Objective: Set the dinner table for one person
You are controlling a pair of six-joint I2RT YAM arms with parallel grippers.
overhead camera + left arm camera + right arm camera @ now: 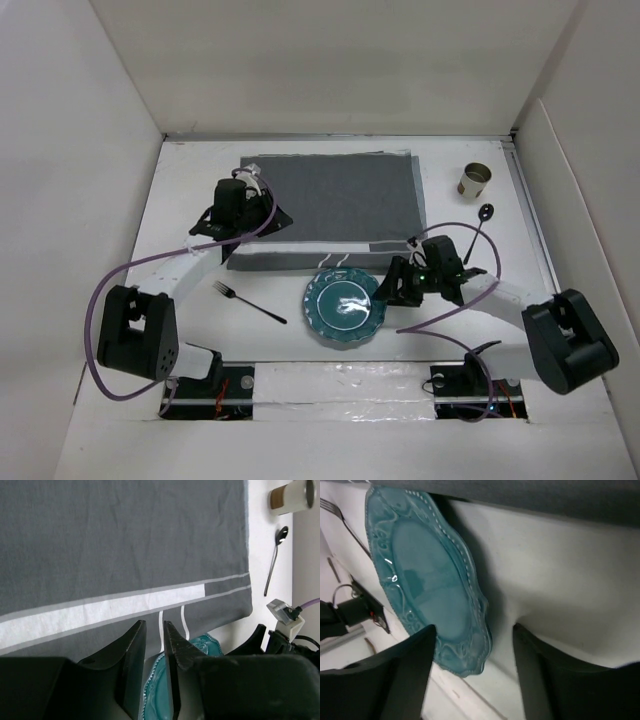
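Note:
The white dinner table (190,190) carries a dark grey striped placemat (330,200) at the back centre. A teal plate (345,308) lies in front of it, its far rim meeting the mat's near edge. My left gripper (270,220) hovers over the mat's left part; in the left wrist view (154,630) its jaws stand almost together with a thin gap and nothing between them. My right gripper (388,290) is open at the plate's right rim. In the right wrist view (474,626) that rim (477,640) lies between the fingers, untouched.
A black fork (248,302) lies left of the plate. A spoon (478,225) and a small cup (475,180) are to the right of the mat. White walls enclose the table on three sides. Purple cables loop beside both arms.

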